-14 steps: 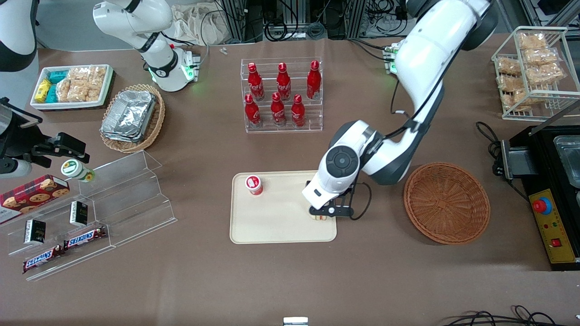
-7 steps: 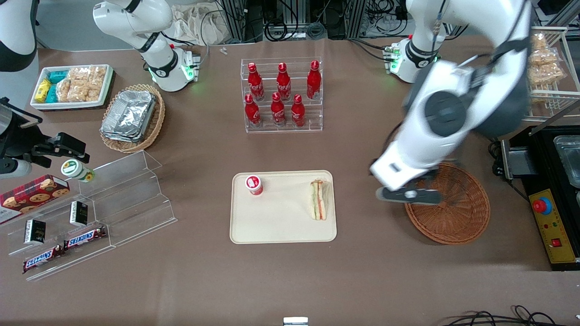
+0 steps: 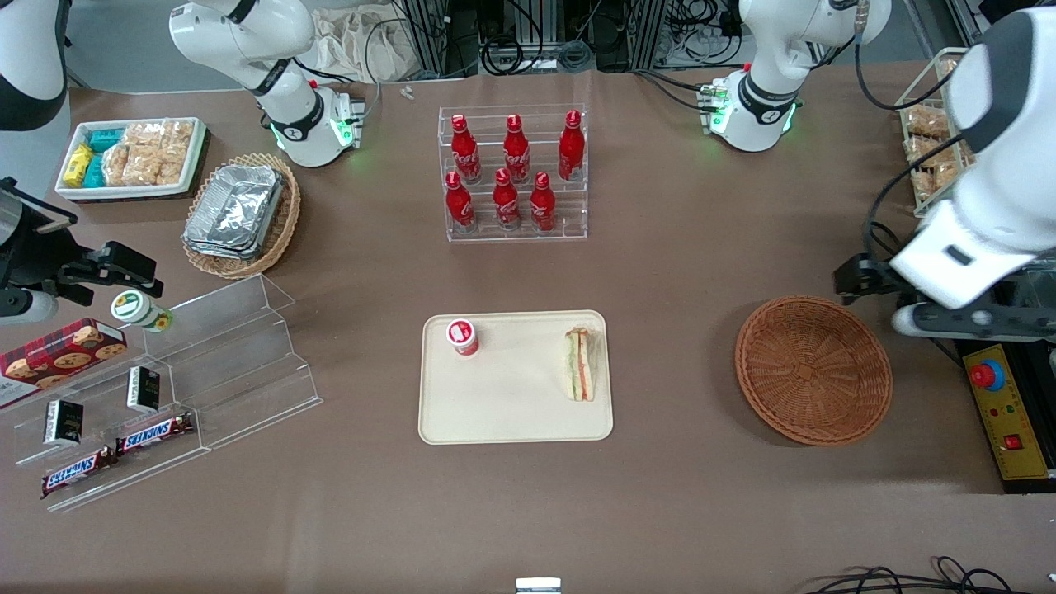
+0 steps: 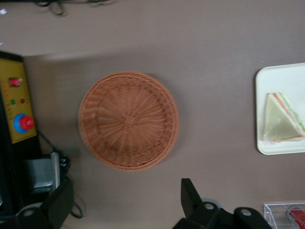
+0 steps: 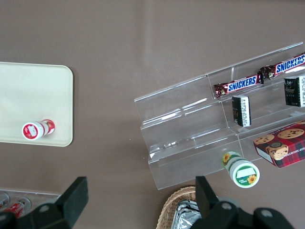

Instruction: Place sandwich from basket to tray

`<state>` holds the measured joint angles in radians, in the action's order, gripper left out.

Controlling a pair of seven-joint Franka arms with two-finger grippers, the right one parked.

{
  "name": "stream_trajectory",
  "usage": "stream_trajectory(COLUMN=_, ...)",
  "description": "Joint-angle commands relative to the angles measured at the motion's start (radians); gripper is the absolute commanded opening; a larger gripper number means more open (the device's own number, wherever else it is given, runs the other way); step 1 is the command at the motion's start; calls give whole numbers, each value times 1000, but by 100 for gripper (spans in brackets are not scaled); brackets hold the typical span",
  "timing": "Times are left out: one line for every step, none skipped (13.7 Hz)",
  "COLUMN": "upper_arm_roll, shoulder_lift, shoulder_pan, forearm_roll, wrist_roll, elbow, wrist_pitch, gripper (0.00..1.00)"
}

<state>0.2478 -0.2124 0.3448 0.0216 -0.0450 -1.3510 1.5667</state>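
The sandwich point(image 3: 581, 364) lies flat on the cream tray point(image 3: 511, 412), near the tray edge closest to the basket point(image 3: 813, 370), with a small red-capped bottle point(image 3: 463, 337) standing upright at the tray's other end. A second ago the pincer point(image 3: 957, 318) was pressed down over the sandwich on the tray; half a second ago it had let go and was swinging over the basket. Now it hangs high, with its fingers apart and nothing between them, past the basket at the working arm's end of the desk point(image 3: 660, 511), above the black control box point(image 3: 1006, 412). The reddish-brown basket holds nothing. The placement looks complete.
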Motion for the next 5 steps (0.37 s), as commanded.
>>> stream_trajectory(upper_arm_roll=67, shoulder_lift=21, shoulder_pan=11, forearm_roll=-9, wrist_roll=20, elbow=-22, wrist_pitch=-19, gripper=99)
stream_trajectory(upper_arm_roll=67, shoulder_lift=21, shoulder_pan=11, forearm_roll=-5, wrist_roll=22, elbow=-16, wrist_pitch=-19, gripper=99)
stream_trajectory(upper_arm_roll=67, shoulder_lift=21, shoulder_pan=10, forearm_roll=-3, wrist_roll=36, elbow=-14, wrist_pitch=-19, gripper=99)
stream_trajectory(upper_arm_roll=68, shoulder_lift=21, shoulder_pan=10, forearm_roll=-6, wrist_roll=46, elbow=-14, wrist_pitch=-19, gripper=99)
stream_trajectory(upper_arm_roll=71, shoulder_lift=21, shoulder_pan=10, forearm_roll=-6, wrist_roll=48, elbow=-14, wrist_pitch=-22, gripper=99)
